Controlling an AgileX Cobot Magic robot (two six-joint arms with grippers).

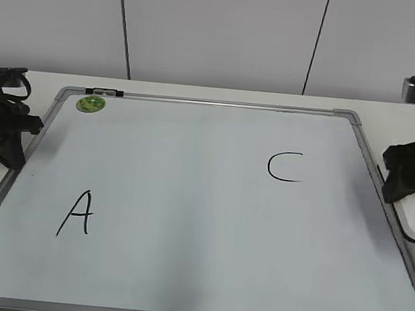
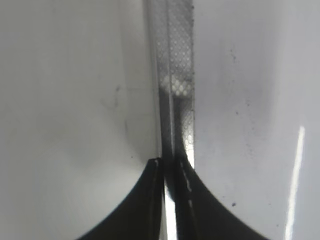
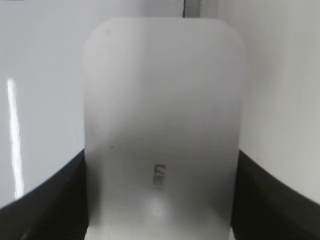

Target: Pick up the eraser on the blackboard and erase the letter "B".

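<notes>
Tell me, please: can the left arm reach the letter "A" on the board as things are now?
Probably yes. The left gripper sits at the left frame of the blackboard, and the letter "A" lies in the near left part, with only bare board between them.

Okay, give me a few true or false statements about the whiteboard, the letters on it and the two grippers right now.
1. A letter B is on the board. False: only the A and C show.
2. The right gripper holds the eraser. True.
3. The green sticker is near the C. False: it sits in the far left corner.
4. The left gripper is shut, holding nothing. True.
</notes>
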